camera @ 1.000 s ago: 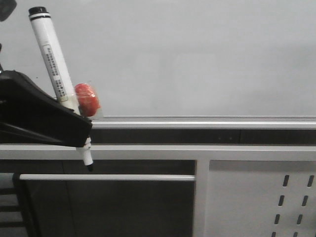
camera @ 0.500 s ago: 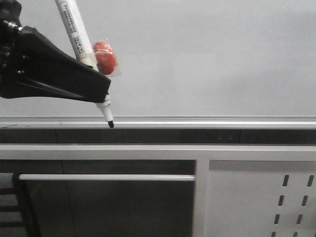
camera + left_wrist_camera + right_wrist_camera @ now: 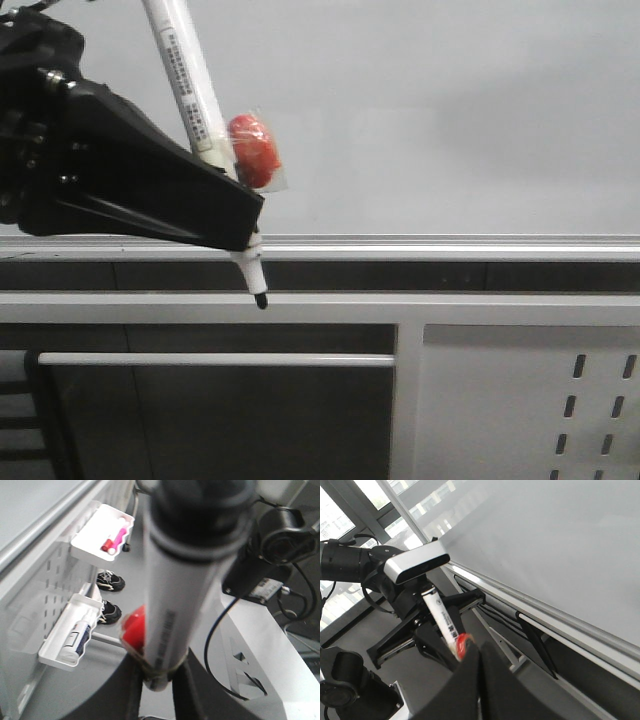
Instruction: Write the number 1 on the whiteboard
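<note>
My left gripper (image 3: 243,232) is shut on a white marker (image 3: 188,78) with a red piece (image 3: 255,150) taped to its side. The marker is tilted, and its black tip (image 3: 261,300) points down, below the silver lower frame of the whiteboard (image 3: 430,110). The board's surface is blank; no number 1 shows on it. In the left wrist view the marker (image 3: 185,590) sits between the jaws of that gripper (image 3: 157,680). My right gripper (image 3: 479,652) is shut and empty; its view shows the marker (image 3: 442,622) and the whiteboard (image 3: 560,545).
A white perforated metal panel (image 3: 530,400) and a horizontal bar (image 3: 215,359) lie under the board. Two white trays hang on the panel, one with pens (image 3: 102,532) and one with a bottle (image 3: 70,635). A silver camera (image 3: 415,562) sits above the left arm.
My left gripper has carried the marker to the right. It rose until the tip reached the frame edge, then dropped, so the tip is now below the frame.
</note>
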